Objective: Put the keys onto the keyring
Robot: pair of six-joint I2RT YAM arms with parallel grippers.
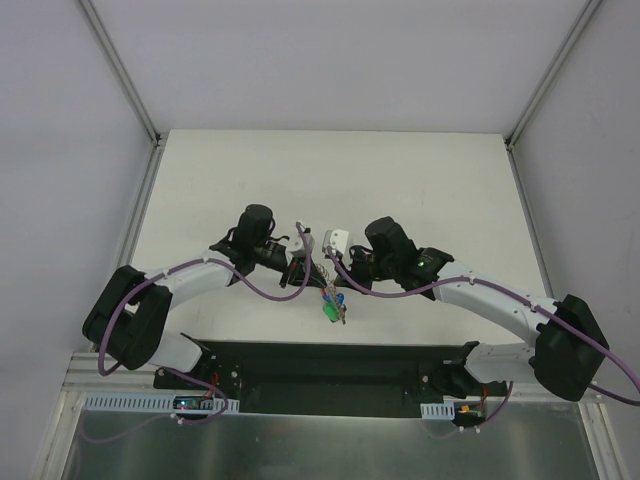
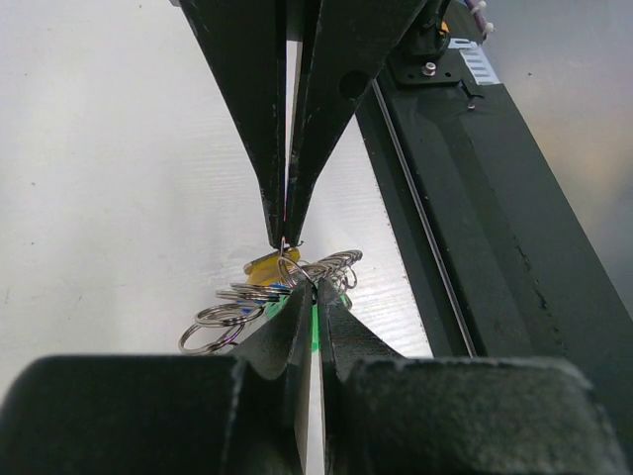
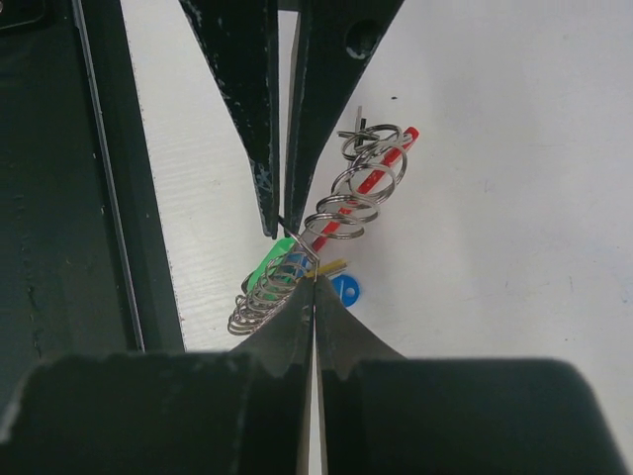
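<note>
The keys hang in one bunch between my two grippers, above the table's near edge. I see a green cap, a blue cap and a yellow cap among several small metal rings. The keyring's red band runs through a row of rings. My left gripper is shut on thin ring wire at the bunch. My right gripper is shut on ring wire beside the yellow key. The two sets of fingertips almost touch, tip to tip. No dark-capped key shows.
The white table stretches away behind the bunch. The black base plate of the arms lies just in front of the keys and also shows in the left wrist view. Purple cables loop beside the left arm.
</note>
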